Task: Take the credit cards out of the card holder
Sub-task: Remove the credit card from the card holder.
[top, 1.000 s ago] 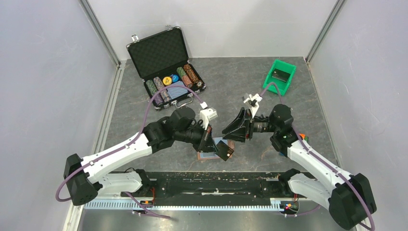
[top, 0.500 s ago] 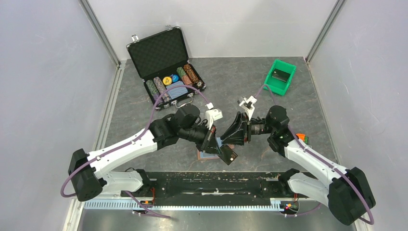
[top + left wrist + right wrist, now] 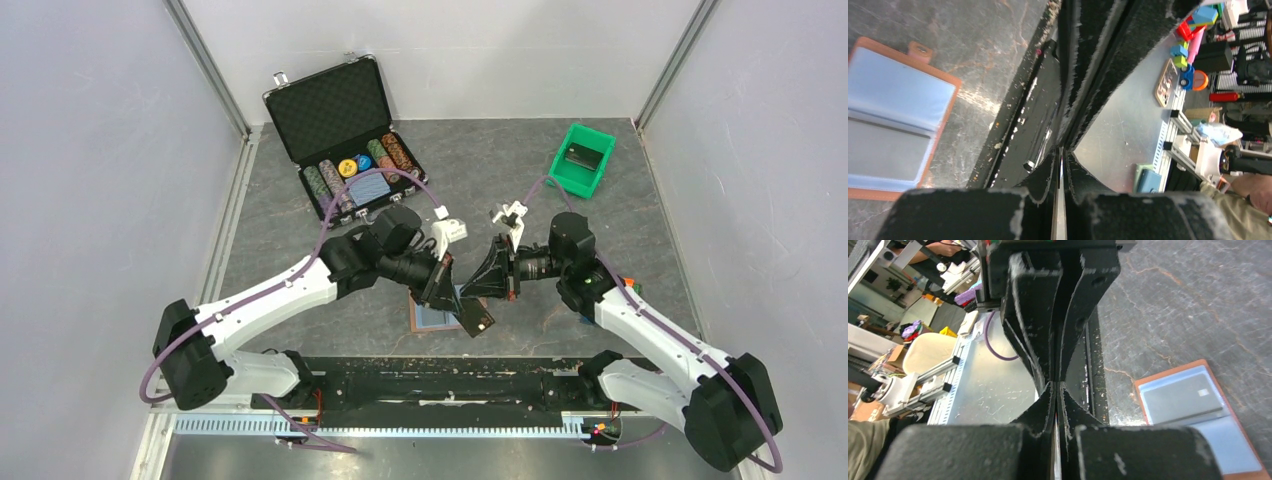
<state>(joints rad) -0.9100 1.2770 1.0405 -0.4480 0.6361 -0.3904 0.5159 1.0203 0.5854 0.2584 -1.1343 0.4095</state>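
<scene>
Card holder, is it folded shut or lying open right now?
Open: the card holder lies spread flat, blue lining up, one grey card showing in a sleeve.

An open black case (image 3: 345, 135) sits at the far left of the grey marbled tabletop (image 3: 470, 170), its lid tilted back and showing dark foam. Rows of poker chips (image 3: 360, 165) fill its lower half. At the far right, well apart, a green bin (image 3: 566, 180) holds a black card (image 3: 585, 155). A small orange-and-green item (image 3: 630, 286) lies near the right edge, partly hidden.
</scene>
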